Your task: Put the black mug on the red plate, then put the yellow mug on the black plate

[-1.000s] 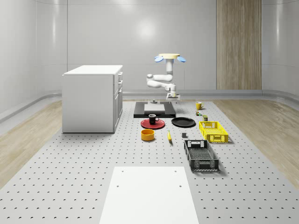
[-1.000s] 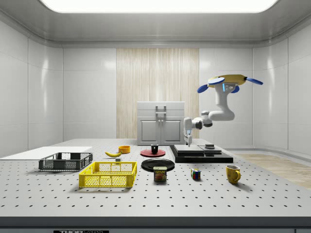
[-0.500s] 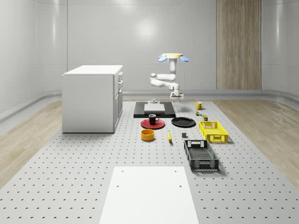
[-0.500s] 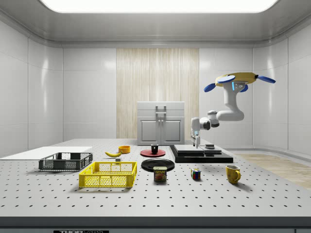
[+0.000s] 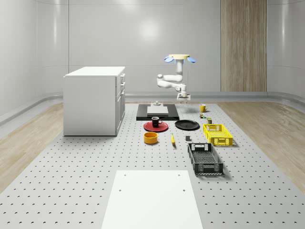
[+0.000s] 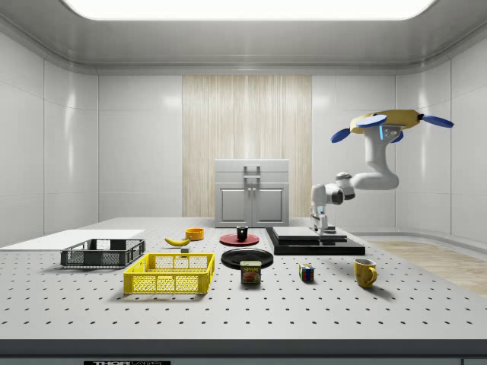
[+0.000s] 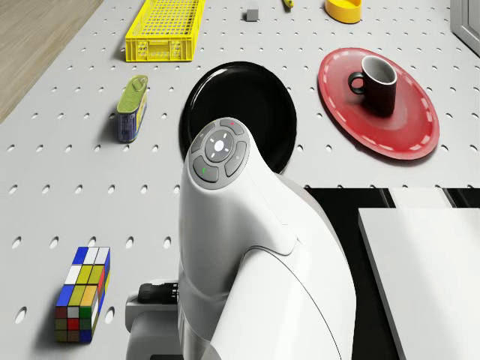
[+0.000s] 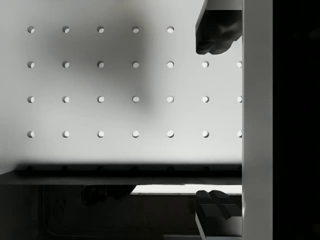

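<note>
Black mug upright on red plate; yellow mug on table, well apart from black plate. Hovering drone beside dark platform; gripper above its edge, fingers spread, empty.

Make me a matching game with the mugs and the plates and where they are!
Things:
1. black mug
2. yellow mug
3. black plate
4. yellow crate

Places or states:
A. alone on the table, near the Rubik's cube
B. nothing on it
C. standing on the red plate
D. on the table between the black plate and the black crate

Pairs: 1-C, 2-A, 3-B, 4-D
</note>
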